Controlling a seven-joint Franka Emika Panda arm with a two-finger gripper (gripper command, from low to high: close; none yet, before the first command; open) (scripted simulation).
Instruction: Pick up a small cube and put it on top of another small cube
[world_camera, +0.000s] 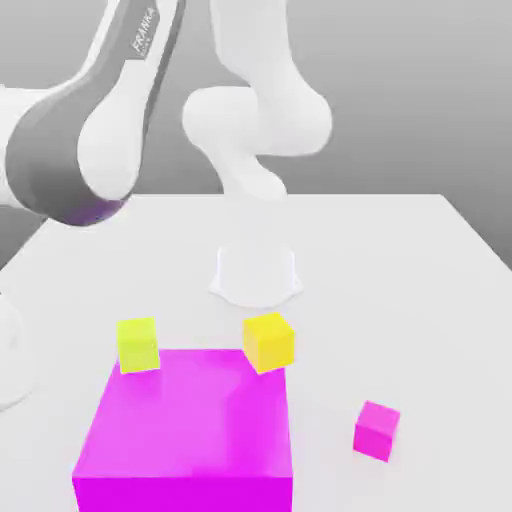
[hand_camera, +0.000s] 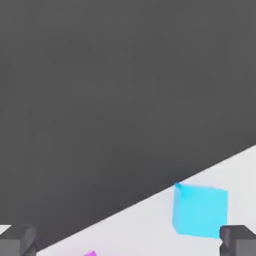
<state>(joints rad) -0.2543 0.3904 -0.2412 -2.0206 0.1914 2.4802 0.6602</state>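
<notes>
The big magenta block (world_camera: 190, 415) sits nearest me. By the white table's (world_camera: 400, 300) edge, the small plain cyan cube (hand_camera: 201, 211), equal-sided, points askew to that edge; the gripper (hand_camera: 128, 240) is open.

The exterior view faces the arm's base (world_camera: 256, 275) from across the counter (world_camera: 400, 300), looking down over the magenta block (world_camera: 190, 415). The hand view looks down from the claw, close to the cyan cube (hand_camera: 201, 211); both views share part of the counter.
</notes>
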